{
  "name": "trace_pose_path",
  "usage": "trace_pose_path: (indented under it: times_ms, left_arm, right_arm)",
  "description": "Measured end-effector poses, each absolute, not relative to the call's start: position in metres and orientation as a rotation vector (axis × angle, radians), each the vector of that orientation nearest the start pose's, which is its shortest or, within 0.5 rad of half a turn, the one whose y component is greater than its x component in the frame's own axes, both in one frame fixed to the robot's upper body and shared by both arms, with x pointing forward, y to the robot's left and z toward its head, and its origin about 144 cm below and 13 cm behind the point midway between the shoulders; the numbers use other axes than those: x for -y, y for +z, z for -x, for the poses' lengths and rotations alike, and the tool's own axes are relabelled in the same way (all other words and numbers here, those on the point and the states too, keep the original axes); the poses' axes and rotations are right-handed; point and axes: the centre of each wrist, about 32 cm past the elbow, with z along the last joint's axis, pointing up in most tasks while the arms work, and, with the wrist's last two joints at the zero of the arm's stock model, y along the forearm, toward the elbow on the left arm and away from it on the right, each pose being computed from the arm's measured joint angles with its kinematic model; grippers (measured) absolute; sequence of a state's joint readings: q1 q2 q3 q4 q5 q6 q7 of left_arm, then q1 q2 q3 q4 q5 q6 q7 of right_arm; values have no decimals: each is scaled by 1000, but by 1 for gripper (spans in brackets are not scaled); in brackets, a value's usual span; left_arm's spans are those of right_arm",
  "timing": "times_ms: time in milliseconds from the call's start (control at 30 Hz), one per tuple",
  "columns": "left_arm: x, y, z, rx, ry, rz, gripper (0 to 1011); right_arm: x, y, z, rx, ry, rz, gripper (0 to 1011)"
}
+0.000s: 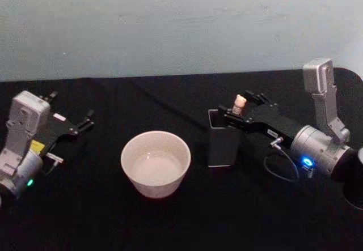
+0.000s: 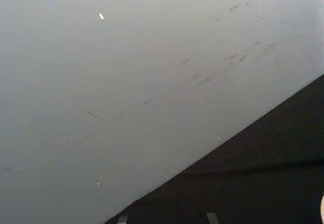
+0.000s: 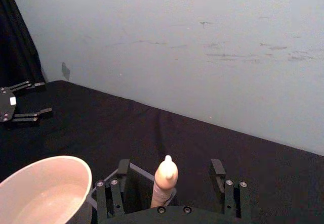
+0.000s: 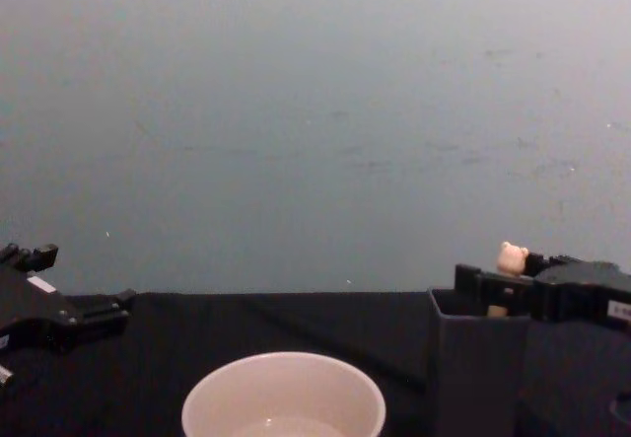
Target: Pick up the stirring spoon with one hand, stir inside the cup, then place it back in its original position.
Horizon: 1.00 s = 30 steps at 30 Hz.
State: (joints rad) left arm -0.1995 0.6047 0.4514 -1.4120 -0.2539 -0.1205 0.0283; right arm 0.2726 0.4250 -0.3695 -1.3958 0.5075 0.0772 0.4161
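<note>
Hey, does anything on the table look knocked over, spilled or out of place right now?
Nothing stands out. The cup sits upright with no spill on the black table. The stirring spoon stands in the dark holder, and the open right pincer brackets its handle. The left pincer rests open at the left.

**Colours across my feeds**

I see a black desk [image 1: 170, 228] under a pale grey-blue wall [image 1: 170, 24] streaked with faint dark scuffs. The cup [image 1: 155, 163] is plain cream-white, the holder [image 1: 222, 149] dark grey, the stirring spoon [image 1: 240, 102] beige at its bear head. The left pincer [image 1: 72, 106] and right pincer [image 1: 238, 107] are black, on silver wrists [image 1: 317, 143] lit green and blue.
</note>
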Motion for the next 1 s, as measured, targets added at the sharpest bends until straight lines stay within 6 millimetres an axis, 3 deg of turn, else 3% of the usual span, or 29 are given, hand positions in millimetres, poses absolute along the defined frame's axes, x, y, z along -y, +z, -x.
trace_pose_path:
  times_ms: [233,667,867,1000]
  left_arm:
    - [-310,1140,-489,285,1248,-304,1001]
    - [-310,1140,-489,285,1248,-305,1002]
    - [-310,1140,-489,285,1248,-304,1001]
    - [-310,1140,-489,285,1248,-305,1001]
  right_arm:
    - [267,1164,-520,-111,-898,66,889]
    - [267,1164,-520,-111,-899,65,509]
    - [267,1164,-520,-111,-899,64,270]
    - [267,1164,-520,-112,-895,62,215]
